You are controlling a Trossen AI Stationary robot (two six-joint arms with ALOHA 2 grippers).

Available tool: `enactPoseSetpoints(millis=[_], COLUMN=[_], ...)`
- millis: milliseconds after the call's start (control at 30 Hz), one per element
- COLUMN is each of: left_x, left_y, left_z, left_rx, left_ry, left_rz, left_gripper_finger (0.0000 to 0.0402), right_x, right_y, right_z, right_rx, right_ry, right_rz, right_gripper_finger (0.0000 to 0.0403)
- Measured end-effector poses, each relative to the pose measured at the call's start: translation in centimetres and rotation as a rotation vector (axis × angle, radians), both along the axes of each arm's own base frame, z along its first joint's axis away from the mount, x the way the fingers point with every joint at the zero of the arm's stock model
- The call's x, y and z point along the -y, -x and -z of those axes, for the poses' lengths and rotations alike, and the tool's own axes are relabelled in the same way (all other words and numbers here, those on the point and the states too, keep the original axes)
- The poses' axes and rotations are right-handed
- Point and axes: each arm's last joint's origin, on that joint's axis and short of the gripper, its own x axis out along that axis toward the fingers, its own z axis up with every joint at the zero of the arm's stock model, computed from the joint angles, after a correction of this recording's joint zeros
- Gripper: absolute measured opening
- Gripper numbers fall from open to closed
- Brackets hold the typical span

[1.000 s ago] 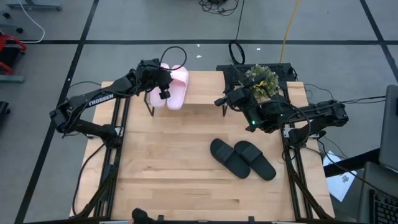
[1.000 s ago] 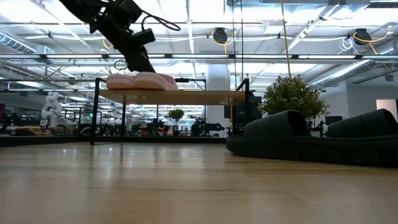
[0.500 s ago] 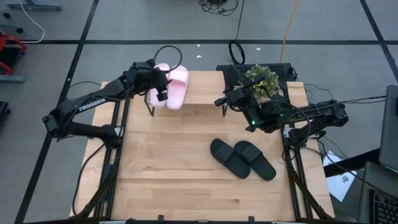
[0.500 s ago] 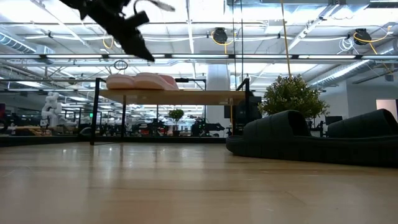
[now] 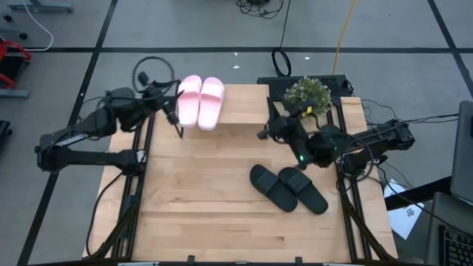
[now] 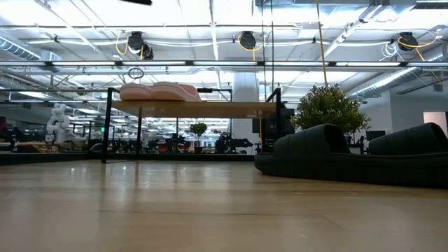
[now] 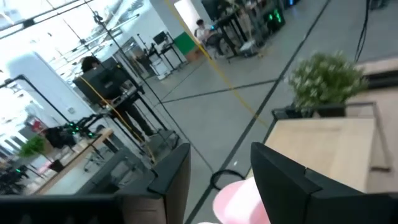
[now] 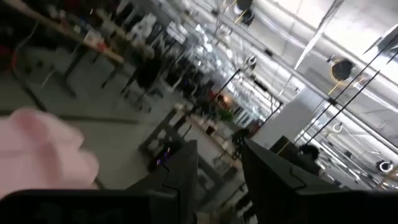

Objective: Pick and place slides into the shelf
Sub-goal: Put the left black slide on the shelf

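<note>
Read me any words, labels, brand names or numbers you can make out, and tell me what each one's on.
None can be read now.
The left arm shows no legible lettering from above.
The pink slides and black slides show no marks.

Table [image 5: 199, 214]: light butcher-block wooden top on a black frame, standing on a grey floor [image 5: 74, 29] marked with dark lines. Potted plant [image 5: 307, 93]: small green bush at the table's far right corner, also seen in the low view [image 6: 329, 106] and the left wrist view [image 7: 326, 78]. Cables: one yellow [image 5: 344, 29] and several black [image 5: 259, 7] on the floor beyond the table, a white one [image 5: 37, 26] at far left; papers [image 5: 406, 216] lie on the floor at right.
</note>
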Motion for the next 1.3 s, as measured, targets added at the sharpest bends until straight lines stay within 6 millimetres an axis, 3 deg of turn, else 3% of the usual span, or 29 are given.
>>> enactPoseSetpoints(millis=[233,500,700,867,1100,1300], left_x=[2.0,4.2,6.6,8.4,10.1,11.3], left_y=[0.6,-1.9,-3.7,-4.6,-4.5,-4.2], left_z=[-0.3,0.6,1.5,1.9,2.0,2.1], left_rx=[0.114,0.135,0.099,0.111,0.163,0.195], left_ry=[0.115,0.253,0.328,0.370,0.456,0.522], left_rz=[0.059,0.200,0.315,0.344,0.348,0.366], left_gripper_finger=[0.0175,0.0175,0.0175,0.0175,0.0175,0.0175], right_x=[-5.4,-9.3,-11.4,-12.3,-13.2,-14.4], right_y=[1.4,3.1,4.1,4.7,6.2,7.2], right_z=[0.4,1.1,4.1,7.8,12.7,14.7], right_rx=[0.014,0.067,0.053,0.033,0.076,0.146], right_ry=[-0.058,-0.146,-0.180,-0.181,-0.234,-0.328], right_rz=[-0.148,-0.246,-0.280,-0.313,-0.381,-0.589], right_gripper_finger=[0.0116,0.0116,0.0116,0.0116,0.0116,0.0116])
